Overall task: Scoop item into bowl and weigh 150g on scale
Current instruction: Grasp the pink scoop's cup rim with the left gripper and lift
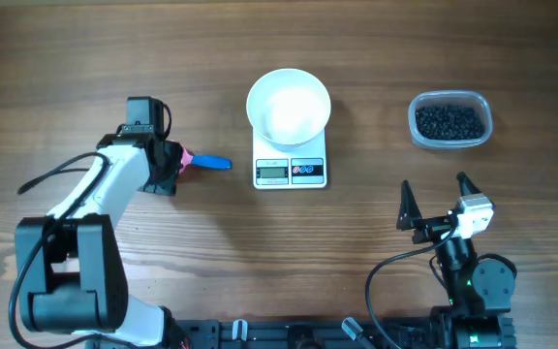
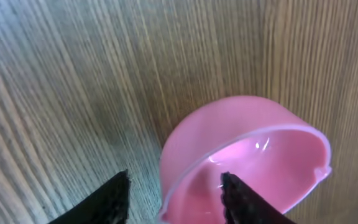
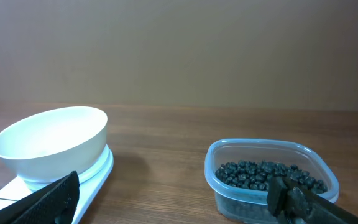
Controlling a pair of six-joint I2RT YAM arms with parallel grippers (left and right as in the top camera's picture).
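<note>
Picking up the small pink plastic scoop with a blue handle (image 2: 247,155) looks like the step you are on. Nothing has been scooped yet, and the round white bowl (image 1: 289,105) sitting on the flat white rectangular kitchen scale (image 1: 291,172) appears empty.

Your left gripper (image 2: 174,177) is down at the scoop on the wooden table (image 1: 260,252), with its jaws partly apart and astride the near wall of the pink cup. One finger shows in front of the cup's hollow. The other stands outside it with bare wood between, so nothing is clamped.

Your right gripper (image 1: 434,184) hangs wide open and empty, near the clear rounded plastic tub (image 1: 419,136). The tiny round black beads (image 1: 449,121) all lie in that tub, to the right of the scale and well apart from the scoop.

Next you need a firm pinch on the scoop, then a lift and a carry across to the tub. Bowl and scale stand directly between scoop and tub, so pass above them or around their front edge. A hold on the thin cup wall may let the scoop twist under load, so watch for that. The scale's display is too small to read.
</note>
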